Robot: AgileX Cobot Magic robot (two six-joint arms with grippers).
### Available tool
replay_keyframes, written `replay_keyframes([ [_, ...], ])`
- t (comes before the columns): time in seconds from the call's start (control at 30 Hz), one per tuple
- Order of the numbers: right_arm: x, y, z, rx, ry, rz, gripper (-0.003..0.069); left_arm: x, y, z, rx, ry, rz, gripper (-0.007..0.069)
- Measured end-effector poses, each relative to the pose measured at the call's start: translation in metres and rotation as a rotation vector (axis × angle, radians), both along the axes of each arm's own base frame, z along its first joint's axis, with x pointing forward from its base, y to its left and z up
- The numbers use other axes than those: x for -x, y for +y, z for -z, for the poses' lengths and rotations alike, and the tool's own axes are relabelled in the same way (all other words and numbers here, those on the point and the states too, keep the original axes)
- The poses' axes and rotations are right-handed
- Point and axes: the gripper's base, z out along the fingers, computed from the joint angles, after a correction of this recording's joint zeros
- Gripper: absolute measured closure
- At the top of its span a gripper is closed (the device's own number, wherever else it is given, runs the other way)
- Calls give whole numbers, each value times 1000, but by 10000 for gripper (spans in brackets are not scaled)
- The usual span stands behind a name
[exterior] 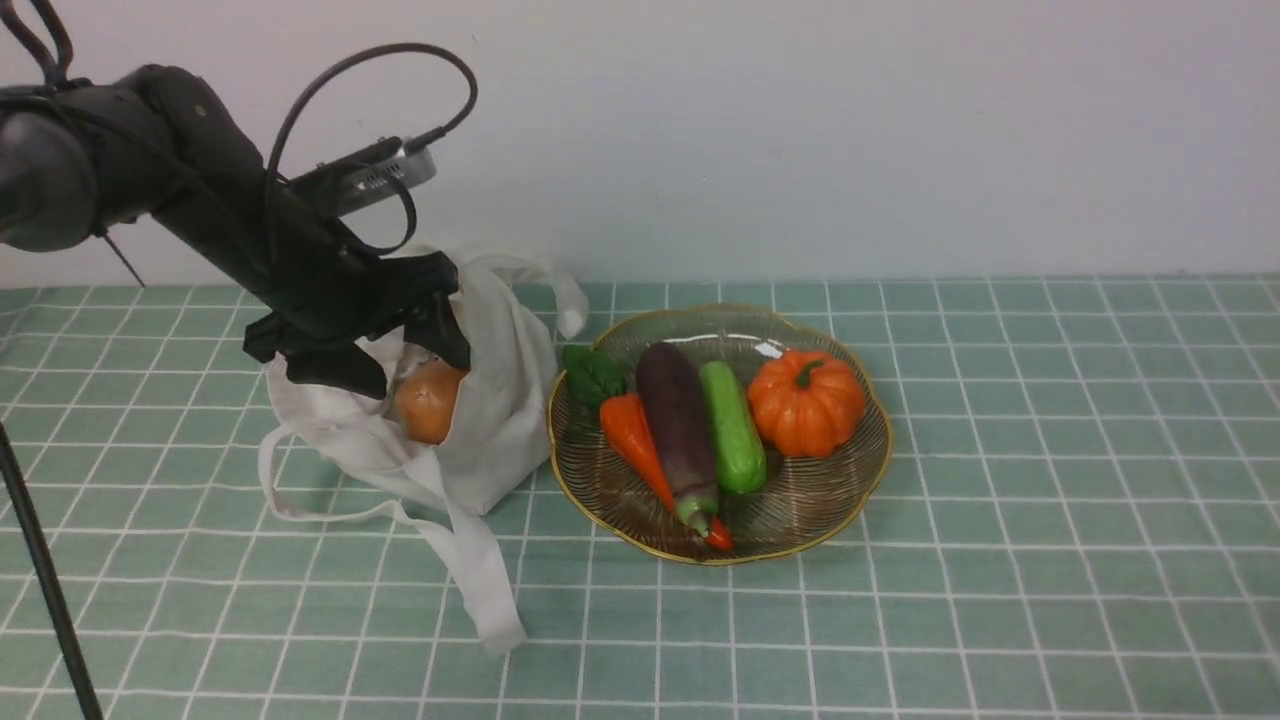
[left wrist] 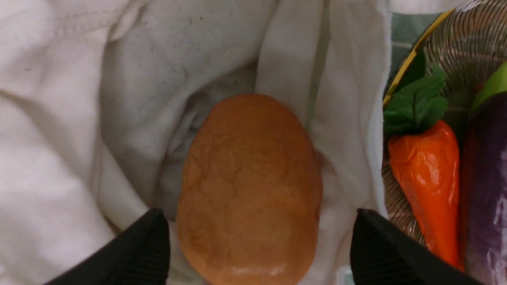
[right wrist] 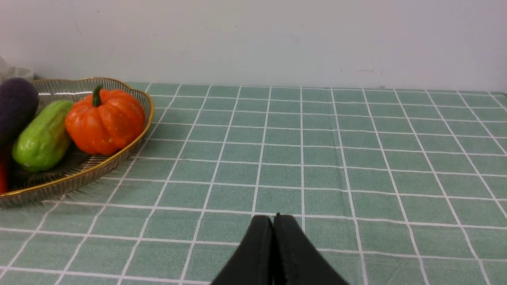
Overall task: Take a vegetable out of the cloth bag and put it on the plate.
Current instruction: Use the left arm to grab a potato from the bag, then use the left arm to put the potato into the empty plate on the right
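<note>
The vegetable, a tan-brown oval potato (exterior: 428, 402), lies in the open mouth of the off-white cloth bag (exterior: 500, 420) left of the plate (exterior: 870, 470). My left gripper (exterior: 400, 345) is open at the bag's mouth. In the left wrist view it (left wrist: 258, 213) straddles the potato (left wrist: 249, 186), with a small gap on each side and bag cloth (left wrist: 59, 138) around it. The plate's gold rim (left wrist: 404, 75) shows beside the bag. My right gripper (right wrist: 273, 217) is shut and empty, low over the tablecloth to the right of the plate (right wrist: 119, 158); it is outside the front view.
The plate holds an orange pumpkin (exterior: 806, 400), a green cucumber (exterior: 732, 428), a purple eggplant (exterior: 678, 420) and a carrot (exterior: 632, 435). A bag strap (exterior: 480, 580) trails toward the front. A black stand leg (exterior: 45, 590) is at the front left. A wall stands behind.
</note>
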Motion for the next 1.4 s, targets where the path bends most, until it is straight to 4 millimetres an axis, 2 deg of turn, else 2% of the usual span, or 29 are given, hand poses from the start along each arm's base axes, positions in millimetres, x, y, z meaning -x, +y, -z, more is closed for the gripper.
replay_keyframes([
  [0.33, 0, 0, 0, 0, 1, 0, 674, -4, -9, 25, -62, 37, 53, 74],
  [0.5, 0, 0, 0, 0, 1, 0, 674, -4, -9, 25, -70, 35, 59, 150],
  [0.6, 0, 0, 0, 0, 1, 0, 674, -5, -6, 21, -120, 32, 88, 149],
  [0.7, 0, 0, 0, 0, 1, 0, 674, -7, 5, 4, -263, 12, 151, 149],
  [0.8, 0, 0, 0, 0, 1, 0, 674, -5, 20, -29, -428, -12, 160, 149],
  [0.83, 0, 0, 0, 0, 1, 0, 674, -3, 22, -33, -449, -9, 158, 149],
  [0.87, 0, 0, 0, 0, 1, 0, 674, 2, 29, -55, -525, -25, 138, 149],
  [0.9, 0, 0, 0, 0, 1, 0, 674, 6, 33, -68, -560, -39, 122, 149],
  [0.93, 0, 0, 0, 0, 1, 0, 674, 11, 36, -82, -584, -61, 90, 149],
  [1.03, 0, 0, 0, 0, 1, 0, 674, 22, 36, -106, -566, -100, 53, 149],
  [1.1, 0, 0, 0, 0, 1, 0, 674, 28, 28, -115, -468, -116, 44, 149],
  [1.23, 0, 0, 0, 0, 1, 0, 674, 30, -4, -113, -241, -98, 76, 149],
  [1.27, 0, 0, 0, 0, 1, 0, 674, 30, -4, -113, -241, -98, 76, 149],
  [1.3, 0, 0, 0, 0, 1, 0, 674, 30, -24, -107, -182, -81, 113, 149],
  [1.37, 0, 0, 0, 0, 1, 0, 674, 30, -38, -102, -162, -69, 145, 149],
  [1.4, 0, 0, 0, 0, 1, 0, 674, 31, -58, -94, -149, -55, 192, 149],
])
